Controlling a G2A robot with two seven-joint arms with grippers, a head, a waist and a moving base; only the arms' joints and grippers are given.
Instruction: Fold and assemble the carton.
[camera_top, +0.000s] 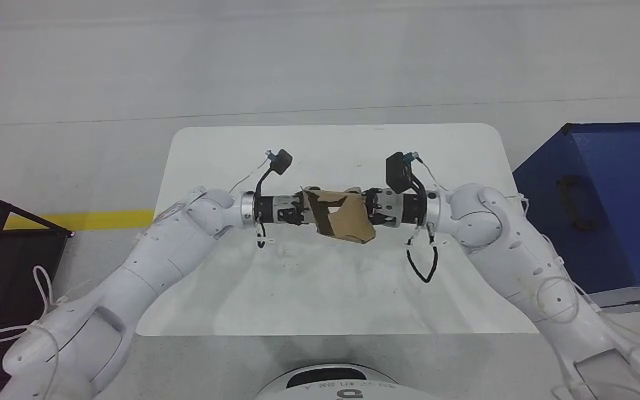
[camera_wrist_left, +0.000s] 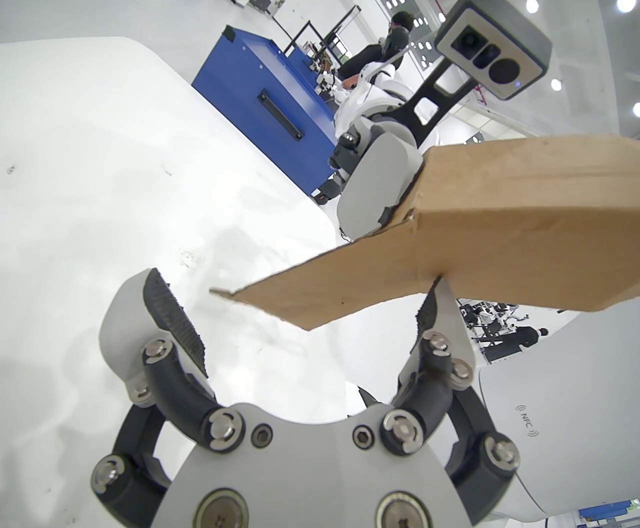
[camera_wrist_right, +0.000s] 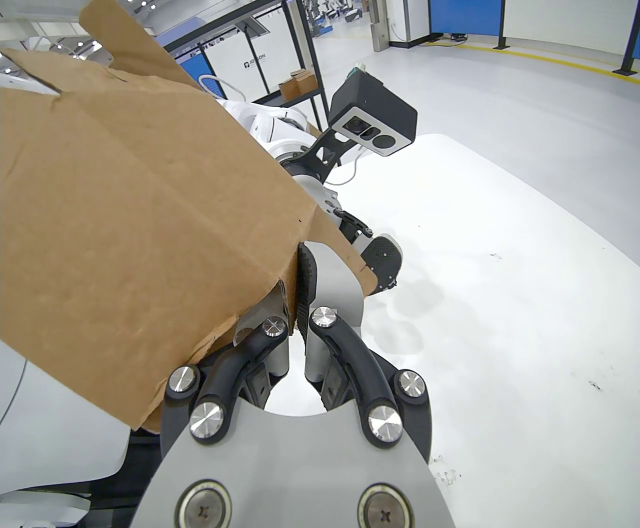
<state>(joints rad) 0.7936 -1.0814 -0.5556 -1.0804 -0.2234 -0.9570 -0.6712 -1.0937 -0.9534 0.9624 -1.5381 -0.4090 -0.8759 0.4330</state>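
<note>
A brown cardboard carton (camera_top: 340, 216), partly folded, hangs above the middle of the white table (camera_top: 300, 290) between my two arms. My right gripper (camera_wrist_right: 295, 280) is shut on one edge of the carton (camera_wrist_right: 125, 225), with the pads pinching the board. From the other side, my left gripper (camera_wrist_left: 295, 287) stands open around a loose pointed flap of the carton (camera_wrist_left: 350, 280). One of its fingers (camera_wrist_left: 437, 312) touches the flap's underside and the other (camera_wrist_left: 170, 320) stays apart from it. In the top view the left gripper (camera_top: 300, 210) and right gripper (camera_top: 368, 207) face each other.
A blue cabinet (camera_top: 580, 200) stands off the table's right side, also seen in the left wrist view as a blue cabinet (camera_wrist_left: 260, 95). A black frame (camera_top: 20, 250) sits on the floor to the left. The tabletop below the carton is bare.
</note>
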